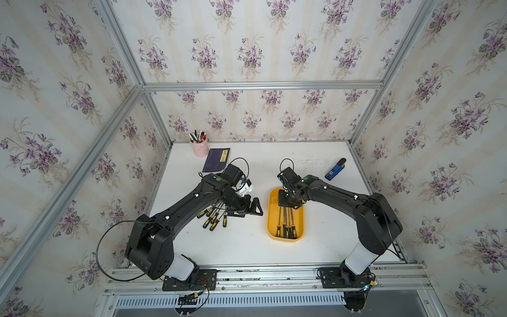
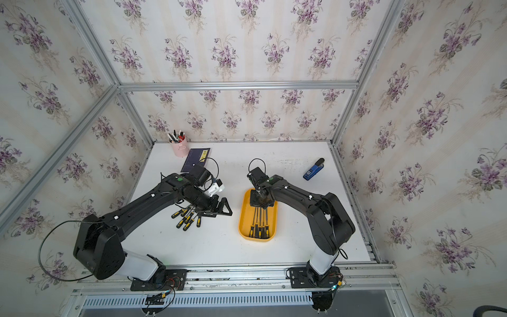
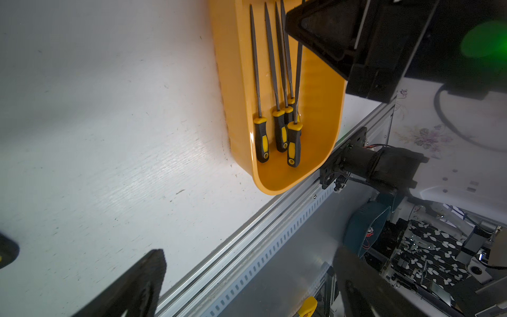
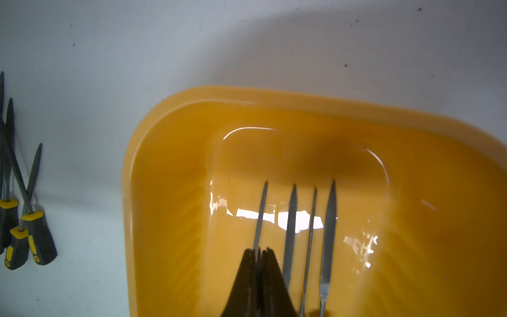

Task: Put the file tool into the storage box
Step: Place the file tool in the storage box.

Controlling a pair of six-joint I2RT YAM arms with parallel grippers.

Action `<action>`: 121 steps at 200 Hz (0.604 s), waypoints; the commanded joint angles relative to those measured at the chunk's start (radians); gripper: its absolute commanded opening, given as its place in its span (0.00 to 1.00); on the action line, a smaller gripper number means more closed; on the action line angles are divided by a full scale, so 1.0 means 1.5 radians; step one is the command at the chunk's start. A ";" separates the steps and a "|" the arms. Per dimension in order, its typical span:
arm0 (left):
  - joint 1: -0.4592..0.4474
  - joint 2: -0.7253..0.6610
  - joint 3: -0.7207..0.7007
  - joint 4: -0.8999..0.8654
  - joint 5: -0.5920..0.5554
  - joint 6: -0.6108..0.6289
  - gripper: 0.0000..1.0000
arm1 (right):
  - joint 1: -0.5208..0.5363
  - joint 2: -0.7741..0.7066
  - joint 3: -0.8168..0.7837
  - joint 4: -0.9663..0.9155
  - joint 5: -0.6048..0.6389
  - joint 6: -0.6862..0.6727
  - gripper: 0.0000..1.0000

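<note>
The storage box, a shallow yellow tray with rounded corners, lay flat on the desk. The boxed files, with black-and-yellow handles, lay lengthwise inside. The held file tilted among them, its blade pinched in the closed right hand. The loose files lay fanned left of the box.

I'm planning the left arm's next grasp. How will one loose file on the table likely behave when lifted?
The loose files have thin metal blades and thicker black-yellow handles: probably stiff and handle-heavy, so one may tilt if pinched by the blade. They lie crossed in a heap, so neighbours may get dragged.
</note>
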 commanded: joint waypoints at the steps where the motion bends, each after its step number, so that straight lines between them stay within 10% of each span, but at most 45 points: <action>1: 0.003 0.003 0.000 -0.003 0.002 0.018 1.00 | 0.002 0.009 -0.004 0.012 -0.001 0.008 0.00; 121: 0.016 0.027 -0.008 -0.003 -0.001 0.039 1.00 | 0.006 0.039 -0.036 0.043 0.008 0.023 0.00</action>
